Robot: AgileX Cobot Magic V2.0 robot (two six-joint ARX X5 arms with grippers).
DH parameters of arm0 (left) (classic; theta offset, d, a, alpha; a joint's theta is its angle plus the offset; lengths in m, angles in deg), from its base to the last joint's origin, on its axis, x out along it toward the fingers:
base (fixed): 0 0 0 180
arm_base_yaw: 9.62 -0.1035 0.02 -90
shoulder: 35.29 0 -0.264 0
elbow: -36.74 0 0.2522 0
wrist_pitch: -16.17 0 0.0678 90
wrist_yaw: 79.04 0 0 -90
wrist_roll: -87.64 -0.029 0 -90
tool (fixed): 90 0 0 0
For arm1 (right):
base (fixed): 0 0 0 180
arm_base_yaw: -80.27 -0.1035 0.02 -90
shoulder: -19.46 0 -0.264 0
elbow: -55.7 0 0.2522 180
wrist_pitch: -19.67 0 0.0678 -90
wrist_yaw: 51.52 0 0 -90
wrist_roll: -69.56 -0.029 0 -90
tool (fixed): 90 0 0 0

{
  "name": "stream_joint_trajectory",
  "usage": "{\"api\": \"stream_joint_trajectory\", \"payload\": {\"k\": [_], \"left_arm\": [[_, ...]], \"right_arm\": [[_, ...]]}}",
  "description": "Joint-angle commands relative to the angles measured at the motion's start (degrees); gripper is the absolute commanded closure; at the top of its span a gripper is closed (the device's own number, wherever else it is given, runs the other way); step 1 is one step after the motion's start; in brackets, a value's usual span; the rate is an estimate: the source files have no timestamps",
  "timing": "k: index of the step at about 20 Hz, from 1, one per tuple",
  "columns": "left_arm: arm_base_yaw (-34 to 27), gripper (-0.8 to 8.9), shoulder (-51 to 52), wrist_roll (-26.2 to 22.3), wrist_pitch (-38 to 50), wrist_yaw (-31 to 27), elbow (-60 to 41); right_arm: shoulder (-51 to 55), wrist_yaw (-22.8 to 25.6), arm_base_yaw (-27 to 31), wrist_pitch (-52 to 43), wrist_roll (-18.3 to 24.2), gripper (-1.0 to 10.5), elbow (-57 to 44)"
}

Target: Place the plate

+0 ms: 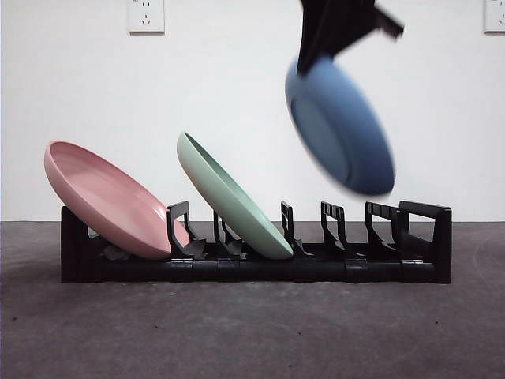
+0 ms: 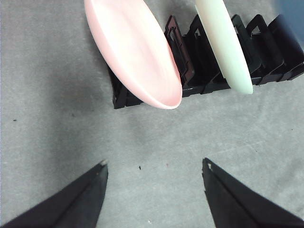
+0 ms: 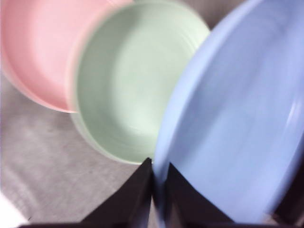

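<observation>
My right gripper (image 1: 309, 57) comes in from the top of the front view, shut on the rim of a blue plate (image 1: 341, 128). It holds the plate tilted in the air above the right half of the black dish rack (image 1: 252, 268). In the right wrist view the jaws (image 3: 159, 178) pinch the blue plate's (image 3: 237, 123) edge. A pink plate (image 1: 110, 201) leans in the rack's left slot and a green plate (image 1: 233, 197) in a middle slot. My left gripper (image 2: 154, 173) is open and empty, off the rack above the grey table.
The rack's slots to the right of the green plate stand free, with black dividers (image 1: 335, 225) sticking up. The rack (image 2: 228, 61), pink plate (image 2: 135, 52) and green plate (image 2: 225, 45) also show in the left wrist view. A white wall is behind.
</observation>
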Motion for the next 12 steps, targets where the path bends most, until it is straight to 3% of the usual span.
{"api": "stream_joint_trajectory", "payload": {"k": [1, 6, 12], "left_arm": [[0.1, 5.01, -0.3, -0.6, 0.3, 0.2, 1.0], [0.1, 5.01, -0.3, 0.0, 0.2, 0.3, 1.0], [0.1, 5.01, -0.3, 0.1, 0.2, 0.3, 1.0]], "right_arm": [[1.8, -0.5, -1.0, 1.6, 4.5, 9.3, 1.9], [10.4, -0.7, -6.1, 1.0, 6.3, 9.3, -3.6], [29.2, 5.7, -13.4, -10.9, 8.8, 9.3, -28.4]]}}
